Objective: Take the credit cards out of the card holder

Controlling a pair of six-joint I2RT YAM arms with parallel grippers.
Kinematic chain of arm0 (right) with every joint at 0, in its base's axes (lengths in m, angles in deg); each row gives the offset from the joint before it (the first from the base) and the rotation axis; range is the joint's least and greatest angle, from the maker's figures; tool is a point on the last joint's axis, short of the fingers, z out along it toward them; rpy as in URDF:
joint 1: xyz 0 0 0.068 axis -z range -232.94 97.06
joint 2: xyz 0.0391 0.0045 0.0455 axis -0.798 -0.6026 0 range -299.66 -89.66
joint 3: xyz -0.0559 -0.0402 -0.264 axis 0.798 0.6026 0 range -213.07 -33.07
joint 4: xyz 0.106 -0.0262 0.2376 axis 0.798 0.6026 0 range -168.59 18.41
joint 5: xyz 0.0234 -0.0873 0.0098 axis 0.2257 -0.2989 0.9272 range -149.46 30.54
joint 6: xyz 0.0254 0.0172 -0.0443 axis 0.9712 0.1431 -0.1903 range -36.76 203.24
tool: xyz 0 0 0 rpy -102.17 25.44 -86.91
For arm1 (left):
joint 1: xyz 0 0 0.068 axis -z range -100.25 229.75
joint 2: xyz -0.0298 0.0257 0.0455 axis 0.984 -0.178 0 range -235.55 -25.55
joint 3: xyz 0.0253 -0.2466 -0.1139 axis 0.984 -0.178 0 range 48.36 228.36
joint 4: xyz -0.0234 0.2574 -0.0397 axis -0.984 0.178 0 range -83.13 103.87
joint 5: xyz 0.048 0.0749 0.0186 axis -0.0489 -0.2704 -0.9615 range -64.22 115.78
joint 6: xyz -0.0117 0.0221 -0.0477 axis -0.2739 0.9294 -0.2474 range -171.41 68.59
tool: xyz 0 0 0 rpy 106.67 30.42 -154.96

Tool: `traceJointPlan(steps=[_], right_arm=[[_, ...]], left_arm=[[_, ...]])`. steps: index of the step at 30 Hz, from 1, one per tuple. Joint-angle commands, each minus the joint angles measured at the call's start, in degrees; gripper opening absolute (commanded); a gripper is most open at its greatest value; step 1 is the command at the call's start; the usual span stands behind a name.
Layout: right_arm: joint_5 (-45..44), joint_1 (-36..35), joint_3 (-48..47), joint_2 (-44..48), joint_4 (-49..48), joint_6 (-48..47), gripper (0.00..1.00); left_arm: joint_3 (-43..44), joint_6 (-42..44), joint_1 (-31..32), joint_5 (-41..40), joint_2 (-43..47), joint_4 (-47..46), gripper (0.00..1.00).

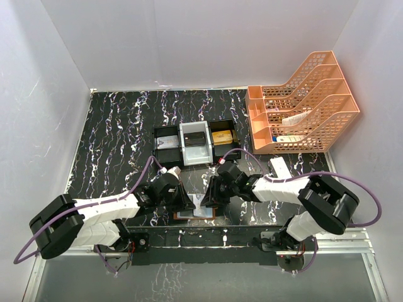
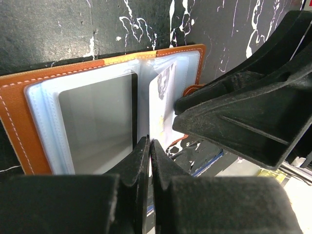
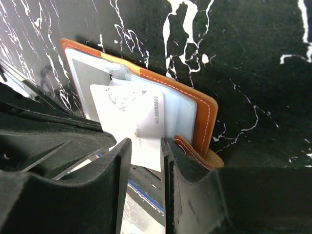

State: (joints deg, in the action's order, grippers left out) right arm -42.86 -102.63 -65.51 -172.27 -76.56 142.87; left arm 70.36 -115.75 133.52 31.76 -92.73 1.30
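Observation:
The brown leather card holder lies spread open near the table's front edge, between both grippers. Its clear pockets face up inside the orange-brown cover. A pale white credit card with printed digits sticks halfway out of a pocket on the holder's right page; the same credit card shows in the left wrist view. My right gripper is at that card's right edge, jaws apart, the card showing through the gap. My left gripper is shut, tips at the near edge of the middle fold.
A black-and-white compartment tray sits behind the holder, with a gold block in its right cell. An orange mesh file rack fills the back right. A white box lies beside the right arm. The two grippers stand almost touching.

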Motion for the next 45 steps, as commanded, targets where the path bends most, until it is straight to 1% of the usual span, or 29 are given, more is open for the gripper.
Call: traceJointPlan(steps=[1, 3, 6, 16, 20, 25, 30, 34, 37, 41, 43, 45], right_arm=[[-1.6, 0.3, -1.9, -1.8, 2.7, -2.4, 0.30], [-3.6, 0.2, -2.7, -2.2, 5.9, -3.9, 0.30], [-4.9, 0.2, -3.2, -2.6, 7.7, -5.1, 0.29], [-5.3, 0.2, -3.8, -3.1, 7.7, -5.0, 0.28], [-2.7, 0.2, -4.1, -1.4, 5.1, -5.1, 0.28], [1.2, 0.2, -5.8, 1.5, 1.5, -5.2, 0.31], [4.4, 0.3, -6.3, -0.2, -3.0, -3.9, 0.33], [3.8, 0.2, -5.7, -4.3, -2.5, -2.5, 0.34], [2.2, 0.3, -4.1, -5.8, -1.8, -1.8, 0.30], [1.1, 0.2, -2.2, -5.4, -1.7, -1.6, 0.29], [0.7, 0.2, -1.7, -5.2, -1.6, -1.5, 0.28], [0.4, 0.2, -1.5, -5.0, -1.4, -1.4, 0.28]], left_arm=[[2.2, 1.4, -0.2, -0.3, 1.7, 2.7, 0.00], [2.3, 1.6, -0.2, -0.5, 2.2, 3.4, 0.00], [2.5, 1.8, -0.2, -1.0, 3.2, 4.5, 0.00], [2.7, 2.0, -0.2, -2.4, 5.2, 7.5, 0.00], [2.5, 2.0, -0.2, -1.9, 5.0, 6.3, 0.01], [2.6, 1.9, -0.2, -1.3, 4.0, 5.4, 0.02], [2.4, 1.7, -0.2, -1.1, 3.9, 4.8, 0.03], [2.4, 1.6, -0.2, -1.1, 3.8, 4.4, 0.06], [2.2, 1.6, -0.2, -0.7, 3.5, 3.4, 0.11], [1.8, 1.5, -0.2, 0.9, 1.8, 0.7, 0.18], [1.7, 1.4, -0.2, 2.0, 0.7, -0.8, 0.18], [1.7, 1.2, -0.2, 2.4, 0.1, -1.7, 0.16]])
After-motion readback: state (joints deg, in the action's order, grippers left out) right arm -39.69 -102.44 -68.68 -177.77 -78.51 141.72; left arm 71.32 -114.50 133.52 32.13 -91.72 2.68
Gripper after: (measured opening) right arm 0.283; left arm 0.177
